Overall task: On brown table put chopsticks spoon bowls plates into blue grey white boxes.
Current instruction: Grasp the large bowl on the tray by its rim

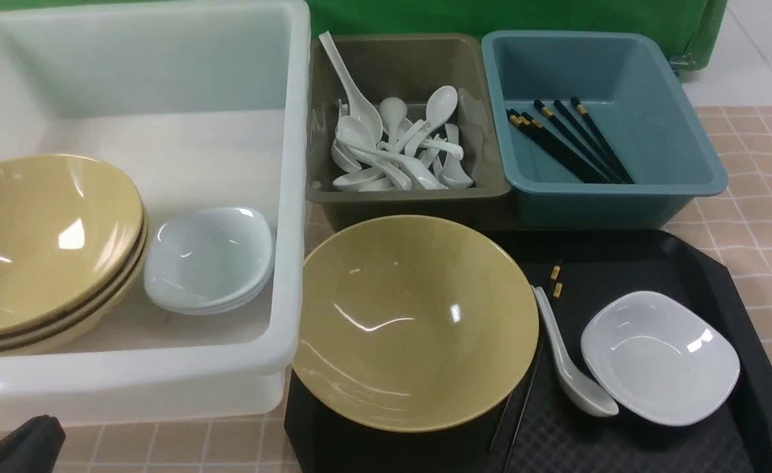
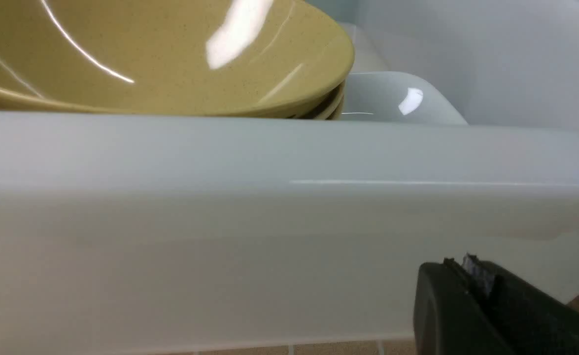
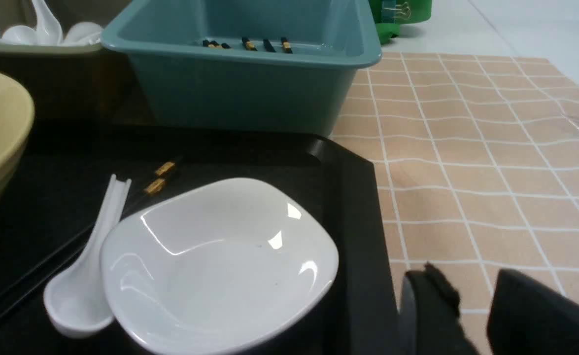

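The left gripper [image 2: 466, 270] sits low in front of the white tub [image 2: 289, 207], just outside its near wall and about a hand's width above the counter [image 1: 760, 217]. Its jaws are clenched together with nothing between them, and in the front view only its dark tip shows, at the bottom-left corner. The right gripper [image 3: 476, 301] hangs low over the counter just beside the right edge of the black tray [image 3: 358, 207]. Its jaws are parted and empty, with the counter's tiles visible in the gap, and it faces toward the tray and the blue bin [image 3: 240, 88]. Inside the white tub, the stacked bowls [image 1: 37, 243] sit at the left with the stacked plates [image 1: 208, 259] just beside them. The grey bin [image 1: 405, 197] holds a heap of white spoons [image 1: 399, 151], and the blue bin holds several black chopsticks [image 1: 566, 141]. On the tray, a single tan bowl [image 1: 412, 322] rests at the left, near the tub's corner. A loose plate [image 1: 658, 358] lies at the right, and a loose spoon [image 1: 573, 374] lies between them, its scoop against the plate's edge. A loose pair of chopsticks [image 1: 556, 270] lies by the bowl's right rim, gold bands pointing toward the bins.
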`<action>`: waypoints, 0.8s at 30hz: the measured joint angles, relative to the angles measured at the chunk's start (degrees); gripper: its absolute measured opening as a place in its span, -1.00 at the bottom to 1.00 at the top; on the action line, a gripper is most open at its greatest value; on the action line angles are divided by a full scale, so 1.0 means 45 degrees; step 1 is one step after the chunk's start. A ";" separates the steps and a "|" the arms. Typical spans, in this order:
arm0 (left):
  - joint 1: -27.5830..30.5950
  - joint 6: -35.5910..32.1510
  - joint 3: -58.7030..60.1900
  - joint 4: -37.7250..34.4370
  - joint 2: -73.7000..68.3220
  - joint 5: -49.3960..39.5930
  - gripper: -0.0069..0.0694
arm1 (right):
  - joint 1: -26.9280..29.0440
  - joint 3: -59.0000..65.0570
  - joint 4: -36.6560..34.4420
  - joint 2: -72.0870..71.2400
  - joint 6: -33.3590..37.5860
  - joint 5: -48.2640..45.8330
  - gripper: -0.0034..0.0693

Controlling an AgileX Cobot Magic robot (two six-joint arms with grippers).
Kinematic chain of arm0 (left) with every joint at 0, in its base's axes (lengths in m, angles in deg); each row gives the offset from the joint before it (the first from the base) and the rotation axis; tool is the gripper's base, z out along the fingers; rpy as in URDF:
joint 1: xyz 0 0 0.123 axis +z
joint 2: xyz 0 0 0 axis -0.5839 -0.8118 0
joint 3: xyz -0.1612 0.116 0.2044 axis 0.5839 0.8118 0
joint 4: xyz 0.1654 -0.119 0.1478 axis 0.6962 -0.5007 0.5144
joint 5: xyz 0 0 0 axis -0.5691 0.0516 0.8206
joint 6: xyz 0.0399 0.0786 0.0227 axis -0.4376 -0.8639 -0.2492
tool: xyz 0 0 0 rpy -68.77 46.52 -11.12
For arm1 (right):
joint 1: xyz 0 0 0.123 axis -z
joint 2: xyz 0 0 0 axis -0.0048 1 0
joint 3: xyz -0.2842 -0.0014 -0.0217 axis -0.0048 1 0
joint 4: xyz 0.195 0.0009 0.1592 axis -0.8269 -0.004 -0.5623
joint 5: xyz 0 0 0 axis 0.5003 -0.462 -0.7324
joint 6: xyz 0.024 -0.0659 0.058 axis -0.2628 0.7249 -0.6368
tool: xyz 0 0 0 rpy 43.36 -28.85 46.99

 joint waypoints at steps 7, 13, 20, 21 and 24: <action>0.0000 0.0000 0.0000 0.0000 0.0000 0.0000 -0.81 | 0.0000 0.0000 0.0000 0.0000 0.0000 0.0000 -0.26; 0.0000 0.0000 0.0000 0.0000 0.0000 0.0000 -0.81 | 0.0000 0.0000 0.0000 0.0000 0.0000 0.0000 -0.26; 0.0000 -0.0135 0.0000 0.0000 0.0000 0.0000 -0.81 | 0.0000 0.0000 0.0000 0.0000 0.0000 0.0000 -0.26; 0.0000 -0.0137 0.0000 0.0000 0.0000 0.0000 -0.81 | 0.0000 0.0000 0.0000 0.0000 0.0000 0.0000 -0.26; 0.0000 -0.0273 0.0000 0.0000 0.0000 0.0000 -0.81 | 0.0000 0.0000 0.0000 0.0000 0.0000 0.0000 -0.26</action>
